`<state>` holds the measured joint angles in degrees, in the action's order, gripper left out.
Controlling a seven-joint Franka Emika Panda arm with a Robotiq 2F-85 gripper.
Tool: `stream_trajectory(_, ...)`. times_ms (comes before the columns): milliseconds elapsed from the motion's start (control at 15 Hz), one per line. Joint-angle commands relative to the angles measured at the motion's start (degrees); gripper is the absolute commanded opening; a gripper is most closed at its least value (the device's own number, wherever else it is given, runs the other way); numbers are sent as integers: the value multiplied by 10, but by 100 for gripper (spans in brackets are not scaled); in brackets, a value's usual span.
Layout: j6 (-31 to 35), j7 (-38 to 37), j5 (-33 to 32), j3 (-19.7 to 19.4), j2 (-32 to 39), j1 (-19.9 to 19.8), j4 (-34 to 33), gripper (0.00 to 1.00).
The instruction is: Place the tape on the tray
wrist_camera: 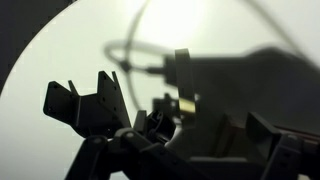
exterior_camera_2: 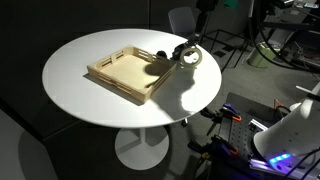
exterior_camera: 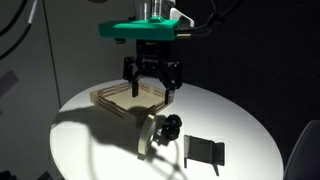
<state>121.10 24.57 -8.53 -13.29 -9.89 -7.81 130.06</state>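
The tape [exterior_camera: 146, 136] is a pale cream ring that stands tilted on the white round table, right beside a small black lumpy object [exterior_camera: 172, 124]. It also shows in an exterior view [exterior_camera_2: 190, 58] just off the tray's corner. The tray [exterior_camera: 112, 98] is a shallow square light-wood tray, seen in both exterior views [exterior_camera_2: 120, 72], and nothing lies in it. My gripper [exterior_camera: 151, 80] hangs open and empty above the tape and apart from it. The wrist view is mostly dark silhouette.
A black angular stand [exterior_camera: 205, 151] sits near the table's front edge and shows in the wrist view [wrist_camera: 85, 105]. The round white table [exterior_camera_2: 80, 110] drops off on all sides. Equipment and cables lie on the floor [exterior_camera_2: 270, 140].
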Motion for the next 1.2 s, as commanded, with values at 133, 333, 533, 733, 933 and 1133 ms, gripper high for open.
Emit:
stream_trajectory(133, 47, 23, 4, 5, 39, -2, -1, 100)
stream_trajectory(333, 62, 26, 7, 4, 51, -7, 11, 100)
stream_trajectory(533, 66, 29, 10, 4, 56, -11, 23, 100)
stream_trajectory(733, 65, 31, 11, 4, 56, -14, 33, 75)
stream_trajectory(933, 62, 35, 12, 5, 55, -14, 37, 56)
stream_trajectory(1133, 61, 38, 11, 6, 53, -13, 40, 34)
